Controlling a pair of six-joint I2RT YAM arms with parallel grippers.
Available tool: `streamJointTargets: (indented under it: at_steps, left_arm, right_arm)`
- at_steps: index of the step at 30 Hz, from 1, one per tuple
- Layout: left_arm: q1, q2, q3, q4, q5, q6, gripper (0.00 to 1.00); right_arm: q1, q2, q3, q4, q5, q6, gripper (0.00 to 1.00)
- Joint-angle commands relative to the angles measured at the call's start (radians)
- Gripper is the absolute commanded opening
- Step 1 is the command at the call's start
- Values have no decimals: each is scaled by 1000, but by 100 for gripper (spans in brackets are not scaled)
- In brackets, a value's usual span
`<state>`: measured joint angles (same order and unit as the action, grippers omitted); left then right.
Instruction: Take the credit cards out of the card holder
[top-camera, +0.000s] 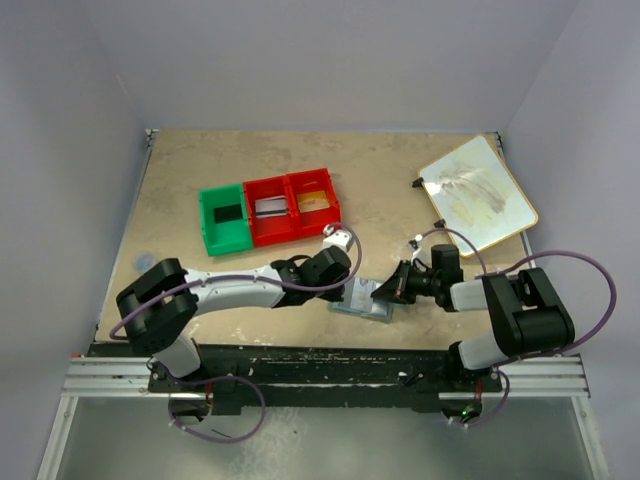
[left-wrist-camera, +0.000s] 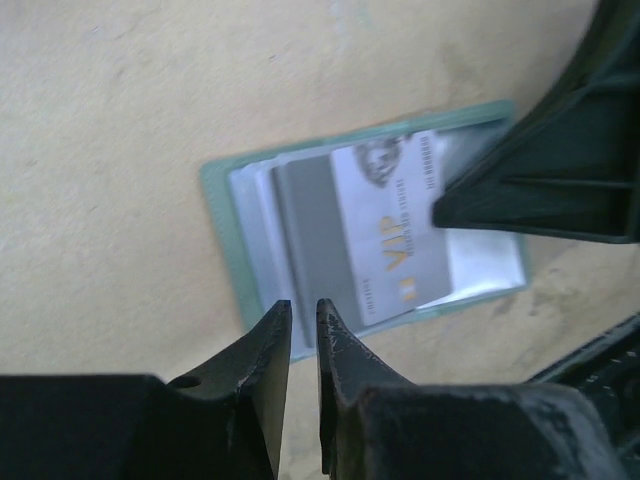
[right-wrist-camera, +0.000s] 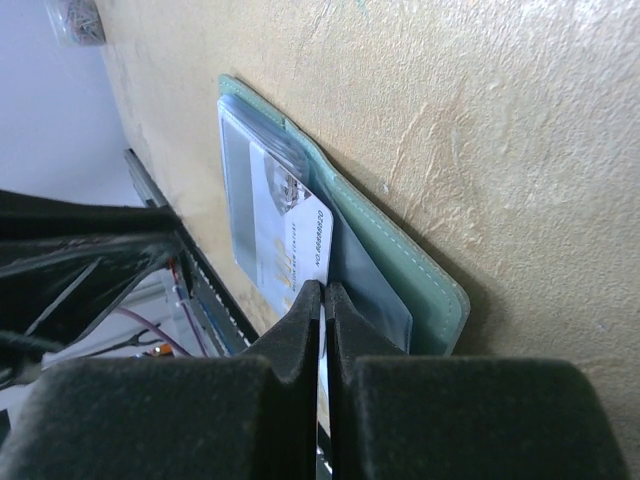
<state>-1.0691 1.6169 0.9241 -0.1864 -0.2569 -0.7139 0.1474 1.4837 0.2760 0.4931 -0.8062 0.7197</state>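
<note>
One card holder (left-wrist-camera: 216, 192), one VIP card (left-wrist-camera: 392, 250), three bins (top-camera: 225, 241) (top-camera: 268, 234) (top-camera: 312, 178), one board (top-camera: 478, 195), two pincers (left-wrist-camera: 303, 308) (right-wrist-camera: 323, 290)

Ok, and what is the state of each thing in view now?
card holder: open, lying flat.
VIP card: partly out of its pocket, pinched at one edge.
right end effector: shut on the VIP card.
left end effector: jaws slightly apart, holding nothing.
green bin: holds a dark card.
red bins: one holds a grey card, the other a yellowish card.

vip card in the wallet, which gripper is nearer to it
Right. The right gripper is pinched shut on one edge of the vip card. The left gripper hangs slightly open just off the card's other end, not gripping it.
</note>
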Motion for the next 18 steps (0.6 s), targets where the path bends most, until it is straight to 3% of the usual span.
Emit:
streamJointTargets:
  at_steps: [1,8,13,18]
  left_arm:
    - [-3,-1,64,109,119,29,14]
    - [-3,123,66,170,166,29,12]
    - [-3,191,76,84,80,21,4]
    - [-4,192,37,85,72,15,2]
  right_arm:
    - [-6,-9,-23,42,18,16,0]
    - [-6,-38,-53,92,32,62,2]
    - [-6,-46,-90,192,35,125,6]
    - [-4,-28,-106,265,26,152,18]
